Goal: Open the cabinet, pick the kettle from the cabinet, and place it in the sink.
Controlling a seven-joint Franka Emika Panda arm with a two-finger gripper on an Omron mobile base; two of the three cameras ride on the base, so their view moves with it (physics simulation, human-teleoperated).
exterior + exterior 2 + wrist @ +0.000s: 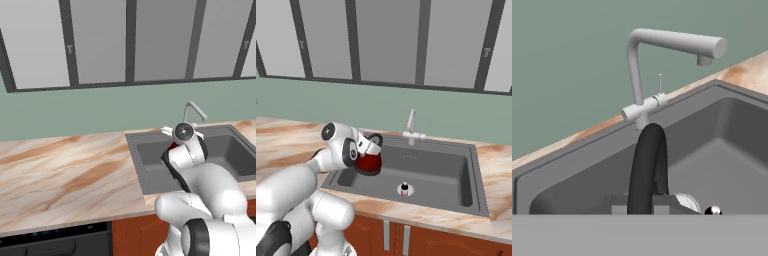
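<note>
Kettle point(370, 162): small, rounded, dark red body with a glossy finish; black arched handle point(646, 167) rising over the top. In the right base view it hangs at the gripper point(372, 146), body just below the white hand, over the left part of the sink point(456, 165), at about 10 o'clock from the drain point(404, 188). Whether its base touches the basin floor cannot be told. In the left base view only a sliver of red point(172, 146) shows behind the wrist.

Gripper: claw drawn together on the kettle handle; in the hand view the black arch stands straight up from the bottom centre, where the fingers meet it.

Sink: rectangular, dark grey, recessed, with a round drain fitting in the floor near centre.

Faucet point(662, 60): thin, silver-grey, an upright post with a spout bent over at the top and a small lever on its base. It stands on the back rim, at 12 o'clock from the kettle handle in the hand view.

Countertop point(60, 175): marbled tan and cream, surrounding the sink.

Wall point(331, 100): plain pale green behind the counter.

Low cabinets point(421, 235): reddish-brown fronts with short silver handles, beneath the sink.
</note>
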